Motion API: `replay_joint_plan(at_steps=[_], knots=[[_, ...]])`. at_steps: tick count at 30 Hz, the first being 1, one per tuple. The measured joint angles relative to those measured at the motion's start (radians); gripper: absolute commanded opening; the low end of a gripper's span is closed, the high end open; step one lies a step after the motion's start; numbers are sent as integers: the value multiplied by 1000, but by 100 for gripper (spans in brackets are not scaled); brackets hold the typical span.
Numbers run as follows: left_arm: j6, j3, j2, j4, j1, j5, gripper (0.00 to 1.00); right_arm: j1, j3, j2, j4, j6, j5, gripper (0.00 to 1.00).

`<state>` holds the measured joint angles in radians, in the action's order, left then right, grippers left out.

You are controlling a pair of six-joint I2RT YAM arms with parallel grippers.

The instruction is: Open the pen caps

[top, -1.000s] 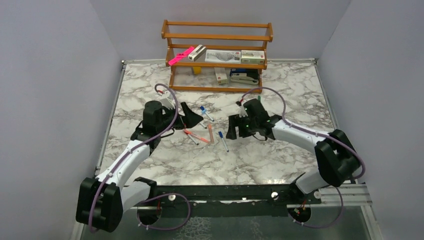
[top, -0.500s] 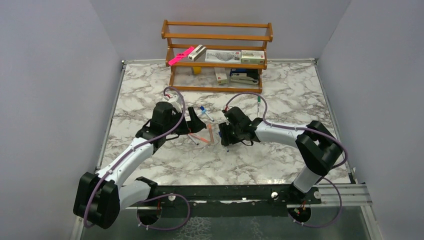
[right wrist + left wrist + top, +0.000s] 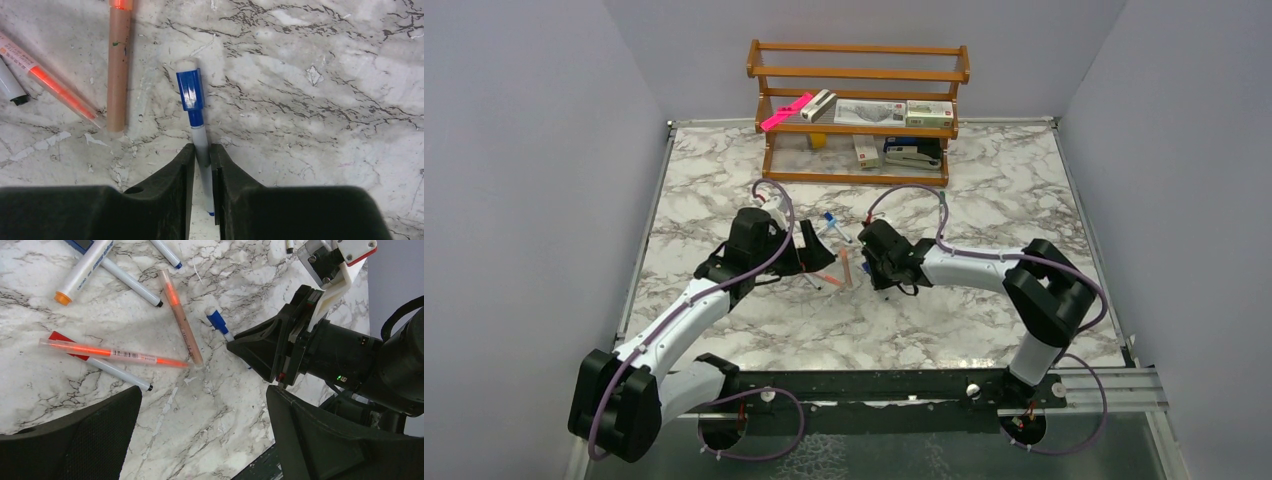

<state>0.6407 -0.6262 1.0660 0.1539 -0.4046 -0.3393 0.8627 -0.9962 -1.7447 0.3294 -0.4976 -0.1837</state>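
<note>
Near the middle of the marble counter (image 3: 1024, 200), the right claw (image 3: 202, 150) is closed narrow on the white barrel of a blue pen (image 3: 201, 142). Its fingers (image 3: 181, 165) press on either side of the barrel, a little below the blue cap (image 3: 190, 90). The cap is on the pen, which lies flat on the counter with the cap end pointing away from the claw. A peach pen (image 3: 119, 65) lies just beside the cap, and a clear orange pen (image 3: 55, 82) lies on a slant beyond it.

The left claw (image 3: 202, 390) is spread wide with nothing between its fingers (image 3: 75, 440). It faces the right claw from the side of the left edge. In its view, the clear orange pen crosses a white pen (image 3: 117, 372) with a black tip and a red end. More white pens lie past these, one with an orange end (image 3: 62, 297). A wooden shelf (image 3: 859, 73) stands at the far edge.
</note>
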Motion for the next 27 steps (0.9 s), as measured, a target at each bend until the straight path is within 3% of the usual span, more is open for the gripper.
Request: replay_joint_plan(at_steps=[8,18,27], knots=[[18,0,-1,-8,-63,-17,99,0,146,127,-34,6,24,13],[262,199,-63,-273,-227,-35,99,0,284,479,-24,3,252,13],[365,200,40,-422,-370,47,99,0,428,649,-151,-110,460,13]])
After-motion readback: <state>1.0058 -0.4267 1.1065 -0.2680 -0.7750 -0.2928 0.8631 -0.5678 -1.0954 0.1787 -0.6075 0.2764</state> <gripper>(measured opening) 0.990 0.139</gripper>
